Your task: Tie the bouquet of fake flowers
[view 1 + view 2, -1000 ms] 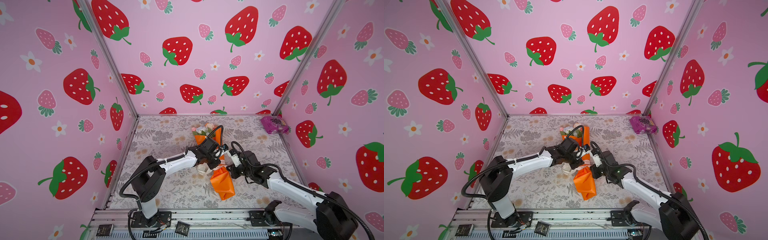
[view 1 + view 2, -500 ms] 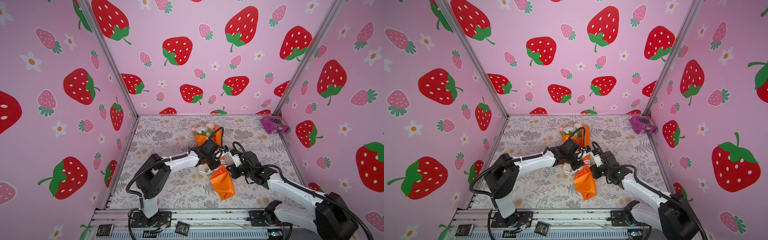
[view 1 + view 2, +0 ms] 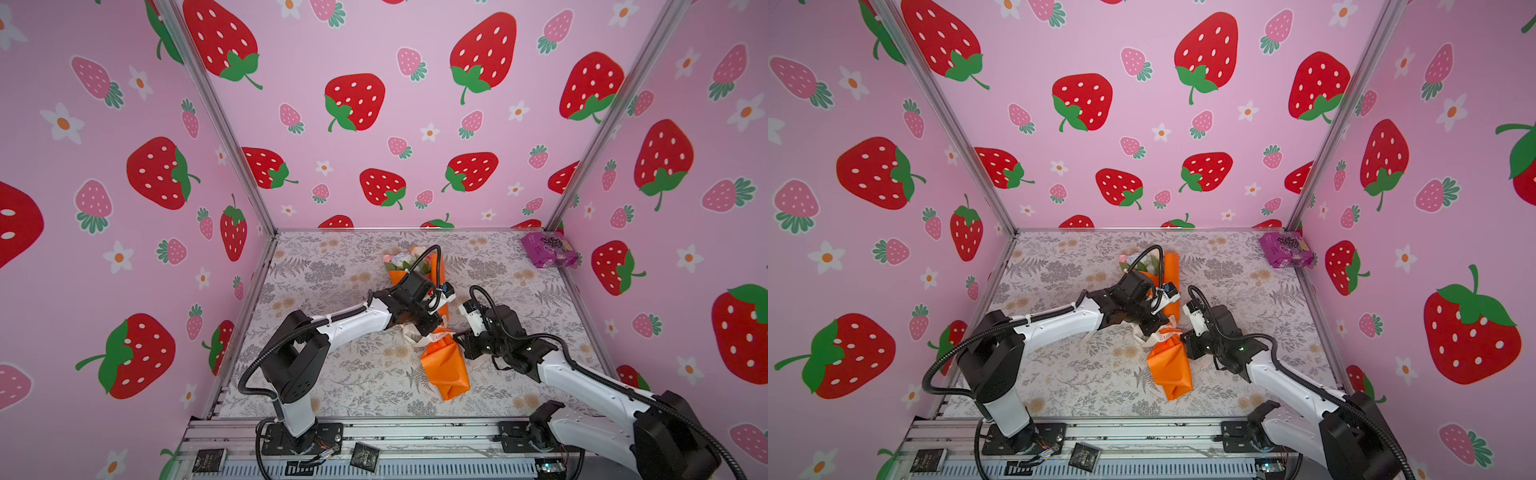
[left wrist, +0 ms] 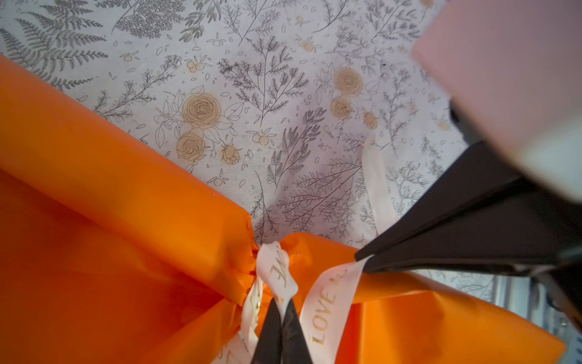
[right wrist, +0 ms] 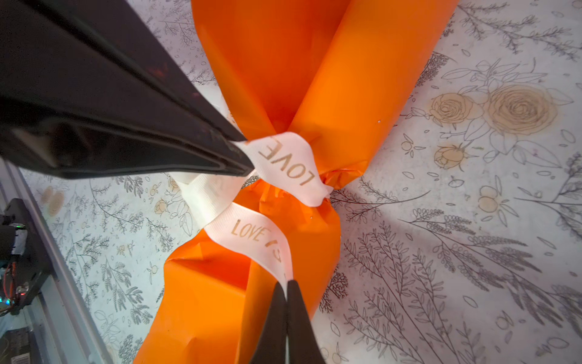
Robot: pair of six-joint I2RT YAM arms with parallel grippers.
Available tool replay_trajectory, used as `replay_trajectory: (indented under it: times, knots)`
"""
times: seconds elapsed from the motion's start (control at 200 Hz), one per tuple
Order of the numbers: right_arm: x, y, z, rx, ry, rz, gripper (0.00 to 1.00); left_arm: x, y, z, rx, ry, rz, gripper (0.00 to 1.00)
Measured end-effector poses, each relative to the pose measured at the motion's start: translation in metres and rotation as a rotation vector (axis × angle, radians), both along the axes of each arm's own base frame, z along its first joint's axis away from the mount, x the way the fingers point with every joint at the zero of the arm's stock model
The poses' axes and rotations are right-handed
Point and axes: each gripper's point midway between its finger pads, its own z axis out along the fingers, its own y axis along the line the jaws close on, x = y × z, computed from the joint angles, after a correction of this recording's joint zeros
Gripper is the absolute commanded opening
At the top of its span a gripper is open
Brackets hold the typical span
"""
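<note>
In both top views the bouquet of fake flowers [image 3: 444,365] [image 3: 1170,368] lies lengthwise in the middle of the floral-printed counter [image 3: 332,374]. Its rose heads [image 3: 398,261] point toward the back wall and the wrapped stem end toward the front rail. A purple packet [image 3: 548,250] sits well apart in the far right corner. From above, the two arms meet over the bouquet's cinched waist and hide most of it. Only loose loops of pale ribbon [image 3: 417,338] [image 3: 1160,336] show there, and how the pincers stand cannot be told from these views. The wrist views show what the top views do not. The ribbon, printed with gold "LOVE" lettering, is wound around the pinched neck of the orange wrapping paper [image 4: 110,220] [image 5: 330,78] and crossed over itself. In the left wrist view the left pincer [image 4: 281,318] is closed tight on one strand of ribbon [image 4: 277,277] right at the crossing. The right pincer [image 4: 362,261] comes in from the side, clamped on the other strand. The right wrist view confirms this: the right pincer [image 5: 286,302] is pinched shut on the lettered tail [image 5: 258,239], and the left pincer [image 5: 248,160] grips the strand that passes over the neck.
</note>
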Motion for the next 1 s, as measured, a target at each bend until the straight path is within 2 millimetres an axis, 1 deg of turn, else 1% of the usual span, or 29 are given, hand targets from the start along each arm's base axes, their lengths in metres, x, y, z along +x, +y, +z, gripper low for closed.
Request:
replay_trajectory:
  times: [0.225,0.33,0.475,0.68,0.79,0.875,1.0]
  knots:
    - [-0.005,0.004,0.01,0.11,-0.01,0.021,0.0,-0.012,-0.003,0.002,-0.038,0.104,0.014,0.02]
    - [-0.01,0.01,0.012,0.149,-0.01,0.061,0.0,-0.014,-0.004,0.004,-0.062,0.156,0.035,0.01]
    - [-0.009,0.015,0.016,0.187,-0.013,0.089,0.0,-0.016,-0.006,0.009,-0.108,0.249,0.083,0.0]
    - [-0.002,0.017,0.014,0.23,0.012,0.084,0.0,-0.017,-0.002,0.021,-0.202,0.362,0.153,0.0]
    - [0.0,0.016,0.011,0.24,0.031,0.081,0.02,-0.02,0.0,0.019,-0.246,0.44,0.191,0.0]
    - [0.0,0.016,0.008,0.242,0.049,0.079,0.03,-0.022,-0.001,0.019,-0.266,0.485,0.205,0.0]
    - [-0.002,0.018,0.002,0.242,0.085,0.094,0.06,-0.025,-0.006,0.026,-0.304,0.533,0.204,0.0]
